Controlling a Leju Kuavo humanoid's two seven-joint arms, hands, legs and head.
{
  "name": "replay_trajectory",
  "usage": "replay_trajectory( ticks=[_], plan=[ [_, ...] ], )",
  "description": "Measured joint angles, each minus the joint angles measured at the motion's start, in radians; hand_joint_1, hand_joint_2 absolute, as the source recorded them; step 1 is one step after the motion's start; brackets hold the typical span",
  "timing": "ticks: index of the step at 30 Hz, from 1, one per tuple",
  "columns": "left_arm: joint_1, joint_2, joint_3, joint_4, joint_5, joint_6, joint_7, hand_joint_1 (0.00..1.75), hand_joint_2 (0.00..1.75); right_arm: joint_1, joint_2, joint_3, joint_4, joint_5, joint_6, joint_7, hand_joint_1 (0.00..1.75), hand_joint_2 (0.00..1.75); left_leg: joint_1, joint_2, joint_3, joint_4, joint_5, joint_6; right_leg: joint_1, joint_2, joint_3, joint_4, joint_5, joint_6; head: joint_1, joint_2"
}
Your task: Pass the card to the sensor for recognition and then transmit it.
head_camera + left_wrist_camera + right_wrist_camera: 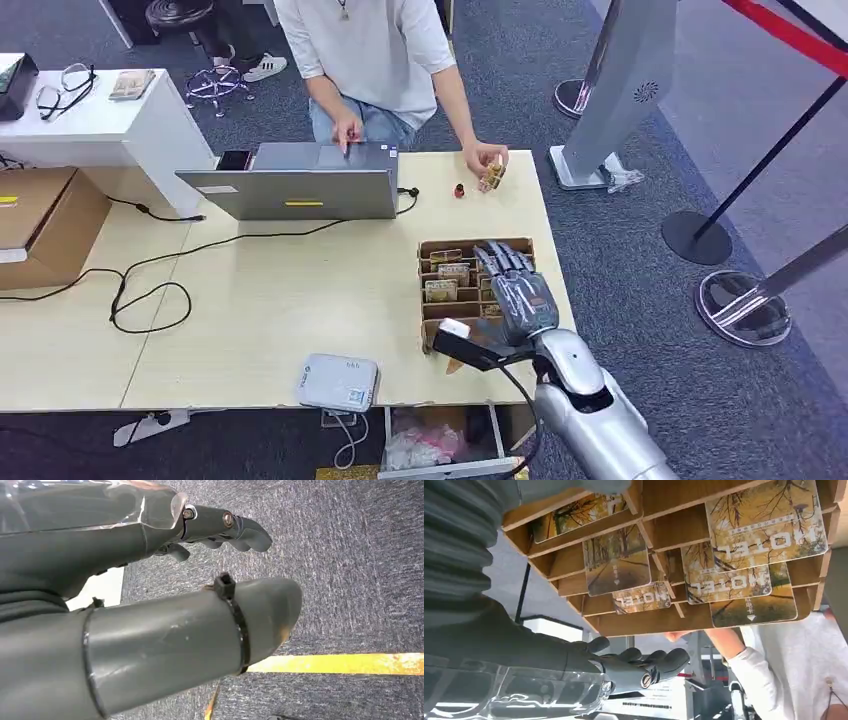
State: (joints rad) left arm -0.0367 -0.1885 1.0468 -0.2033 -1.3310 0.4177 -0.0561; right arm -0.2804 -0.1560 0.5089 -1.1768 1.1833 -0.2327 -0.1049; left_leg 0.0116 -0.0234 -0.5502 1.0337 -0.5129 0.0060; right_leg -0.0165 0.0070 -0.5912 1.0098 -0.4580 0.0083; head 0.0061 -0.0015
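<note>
With fingers apart and empty, the right hand (520, 290) at lower right should descend squarely onto one card (441, 290) in the slotted rack (436, 245).

The robot's right arm (590, 410) is shiny silver and round, with a black cable running along it. Its right hand (520, 290) has a grey back and dark fingers. The left hand (150, 605) has a thick grey thumb with a black zip tie around it, small screws by the fingers (240, 530), and a clear plastic cover.
</note>
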Motion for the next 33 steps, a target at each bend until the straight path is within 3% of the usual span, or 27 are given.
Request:
replay_trajectory(
  ticks=[5,6,7,8,9,13,17,23,24,33],
  plan=[
    [0.000,0.000,0.000,0.000,0.000,0.000,-0.003,0.00,0.00,-0.016,-0.002,0.000,0.006,-0.001,0.000,-0.003,0.33,1.75,0.000,0.000,0.000,0.000,0.000,0.000,0.000,0.000,0.000,0.000,0.000,0.000,0.000,0.000],
    [0.000,0.000,0.000,0.000,0.000,0.001,-0.006,0.00,0.00,-0.020,-0.003,0.000,0.009,-0.002,0.000,-0.004,0.52,1.75,0.000,0.000,0.000,0.000,0.000,0.000,0.000,0.000,0.000,0.000,0.000,0.000,0.000,0.000],
    [0.000,0.000,0.000,0.000,0.001,0.001,-0.008,0.00,0.00,-0.025,-0.004,0.000,0.013,-0.005,0.000,-0.006,0.52,1.75,0.000,0.000,0.000,0.000,0.000,0.000,0.000,0.000,0.000,0.000,0.000,0.000,0.000,0.000],
    [0.000,0.000,0.000,0.000,0.003,0.001,-0.008,0.00,0.00,-0.030,-0.006,0.000,0.017,-0.008,-0.001,-0.008,0.86,1.75,0.000,0.000,0.000,0.000,0.000,0.000,0.000,0.000,0.000,0.000,0.000,0.000,0.000,0.000],
    [0.000,0.000,0.000,0.000,0.003,0.001,-0.008,0.00,0.00,-0.034,-0.008,0.000,0.019,-0.010,-0.002,-0.010,0.98,1.75,0.000,0.000,0.000,0.000,0.000,0.000,0.000,0.000,0.000,0.000,0.000,0.000,0.000,0.000],
    [0.000,0.000,0.000,0.000,0.009,0.002,-0.009,0.00,0.00,-0.045,-0.017,0.000,0.029,-0.011,-0.004,-0.014,0.86,1.75,0.000,0.000,0.000,0.000,0.000,0.000,0.000,0.000,0.000,0.000,0.000,0.000,0.000,0.000],
    [0.000,0.000,0.000,0.000,0.010,0.002,-0.009,0.00,0.00,-0.046,-0.028,0.002,0.033,-0.011,-0.004,-0.015,0.89,1.75,0.000,0.000,0.000,0.000,0.000,0.000,0.000,0.000,0.000,0.000,0.000,0.000,0.000,0.000],
    [0.000,0.000,0.000,0.000,0.009,0.001,-0.011,0.00,0.00,-0.042,-0.054,0.009,0.031,-0.004,-0.003,-0.011,0.80,1.75,0.000,0.000,0.000,0.000,0.000,0.000,0.000,0.000,0.000,0.000,0.000,0.000,0.000,0.000],
    [0.000,0.000,0.000,0.000,0.008,0.000,-0.013,0.00,0.00,-0.040,-0.059,0.010,0.029,-0.004,-0.003,-0.010,0.70,1.75,0.000,0.000,0.000,0.000,0.000,0.000,0.000,0.000,0.000,0.000,0.000,0.000,0.000,0.000],
    [0.001,0.001,0.000,0.000,0.000,-0.003,-0.017,0.00,0.00,-0.009,-0.095,0.016,-0.006,0.003,-0.003,0.000,0.80,1.75,0.000,0.000,0.000,0.000,0.000,0.000,0.000,0.000,0.000,0.000,0.000,0.000,0.000,0.000]
  ],
)
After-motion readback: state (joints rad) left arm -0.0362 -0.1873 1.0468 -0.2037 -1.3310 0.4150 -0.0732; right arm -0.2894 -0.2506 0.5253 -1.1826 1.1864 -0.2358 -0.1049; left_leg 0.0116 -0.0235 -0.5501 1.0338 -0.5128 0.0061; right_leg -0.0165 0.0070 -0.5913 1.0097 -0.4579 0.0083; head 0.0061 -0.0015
